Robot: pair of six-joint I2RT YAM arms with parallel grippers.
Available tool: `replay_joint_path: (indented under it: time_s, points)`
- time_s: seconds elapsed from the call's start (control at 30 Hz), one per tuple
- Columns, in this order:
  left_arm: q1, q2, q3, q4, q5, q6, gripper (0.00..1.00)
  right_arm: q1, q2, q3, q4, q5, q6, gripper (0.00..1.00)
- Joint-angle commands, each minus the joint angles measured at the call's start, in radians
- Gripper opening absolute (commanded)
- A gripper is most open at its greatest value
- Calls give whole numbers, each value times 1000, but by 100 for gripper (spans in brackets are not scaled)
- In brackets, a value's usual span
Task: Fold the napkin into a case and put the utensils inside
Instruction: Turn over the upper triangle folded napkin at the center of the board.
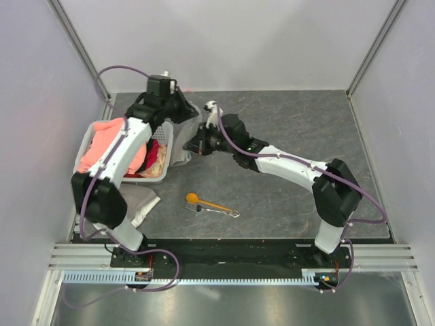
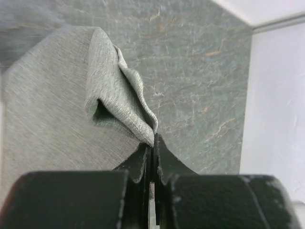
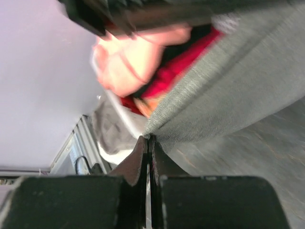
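Observation:
The light grey napkin (image 1: 186,139) hangs between my two grippers beside the basket, off the table. My left gripper (image 1: 182,109) is shut on one corner of the napkin (image 2: 57,114), which folds over at the fingertips in the left wrist view. My right gripper (image 1: 198,145) is shut on another corner of the napkin (image 3: 238,95). The orange spoon (image 1: 207,202) and the silvery fork (image 1: 217,211) lie together on the table in front, apart from both grippers. No case shows.
A white plastic basket (image 1: 90,138) at the left holds salmon-pink and red cloths; it also shows blurred in the right wrist view (image 3: 138,124). A whitish-grey rag (image 1: 141,202) lies in front of it. Cage walls stand on three sides.

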Motion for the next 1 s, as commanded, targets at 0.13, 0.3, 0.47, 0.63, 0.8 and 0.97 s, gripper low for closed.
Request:
replay_joint_path:
  time_s: [0.13, 0.3, 0.47, 0.63, 0.8, 0.97]
  points:
    - [-211, 410, 241, 221, -90, 23, 2, -231, -25, -558, 411, -471, 210, 0]
    - [-325, 576, 376, 224, -155, 33, 2, -318, -84, -747, 433, -456, 175, 0]
    - [-388, 654, 424, 230, -193, 48, 2, -368, -160, -879, 377, -396, 153, 0]
    - [-405, 687, 442, 227, -100, 57, 27, -420, -301, -952, 216, -253, 119, 22]
    - [-405, 590, 439, 168, 48, 85, 72, -491, -495, -956, -107, -77, 49, 60]
    - [-403, 394, 271, 114, 103, 139, 78, -585, -553, -908, -203, -43, 14, 80]
